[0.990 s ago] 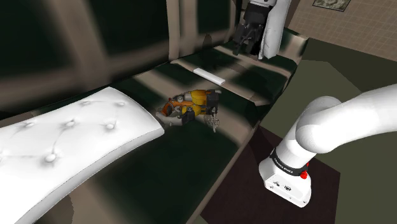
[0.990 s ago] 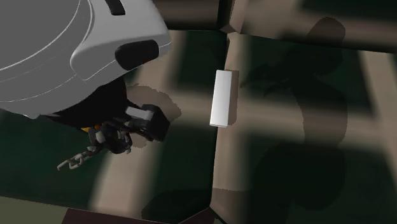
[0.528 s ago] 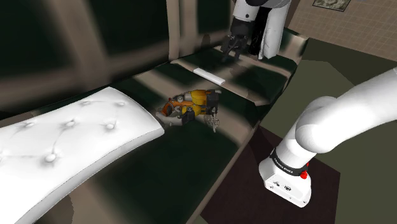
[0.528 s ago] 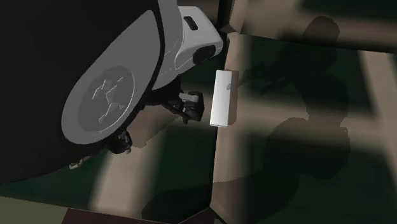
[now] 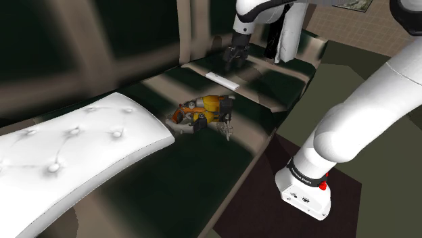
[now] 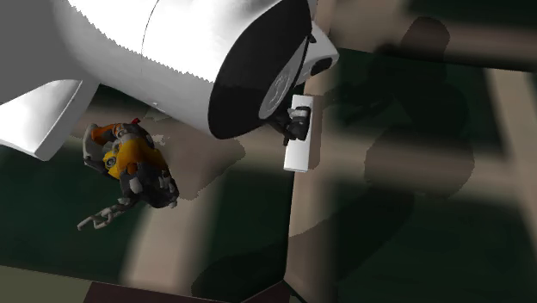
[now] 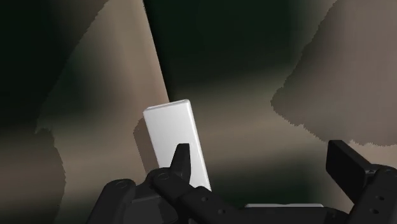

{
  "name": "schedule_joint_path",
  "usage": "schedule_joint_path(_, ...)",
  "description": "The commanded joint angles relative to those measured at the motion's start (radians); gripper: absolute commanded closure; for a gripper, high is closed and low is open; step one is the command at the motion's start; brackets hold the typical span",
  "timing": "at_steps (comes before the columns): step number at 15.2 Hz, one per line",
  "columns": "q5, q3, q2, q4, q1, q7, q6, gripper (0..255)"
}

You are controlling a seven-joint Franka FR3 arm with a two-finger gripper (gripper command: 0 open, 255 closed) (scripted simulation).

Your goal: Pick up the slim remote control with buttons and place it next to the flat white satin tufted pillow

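Note:
The remote (image 5: 223, 80) is a slim plain white bar lying on the dark-and-tan striped sofa seat, also seen as the remote (image 6: 299, 140). My gripper (image 5: 235, 55) hovers just above its far end, open and holding nothing. In the wrist view the gripper (image 7: 264, 160) has its fingers wide apart. One finger (image 7: 182, 163) overlaps the near end of the remote (image 7: 173, 138), and the bar sits off to that side rather than centred between them. The white tufted pillow (image 5: 74, 145) lies flat at the shoulder view's lower left, far from the remote.
An orange and grey toy robot (image 5: 206, 111) lies on the seat between remote and pillow, also seen as the toy (image 6: 129, 161). The sofa back (image 5: 101, 47) rises behind. The arm's stand (image 5: 308, 186) is on a dark rug beside the sofa.
The arm has swung toward the shoulder view's left and lowered, bringing the gripper from elsewhere over the sofa seat to just over the remote. The fingers stayed open.

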Motion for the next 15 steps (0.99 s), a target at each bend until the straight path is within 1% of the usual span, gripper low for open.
schedule_joint_path(1,0.013,-0.016,0.073,0.036,-0.006,-0.028,0.033,0)
schedule_joint_path(6,0.061,-0.036,0.266,0.159,-0.024,-0.085,0.090,0)
schedule_joint_path(11,0.111,-0.039,0.452,0.307,-0.055,-0.134,0.115,0)
schedule_joint_path(15,0.121,-0.035,0.477,0.284,-0.057,-0.140,0.162,0)
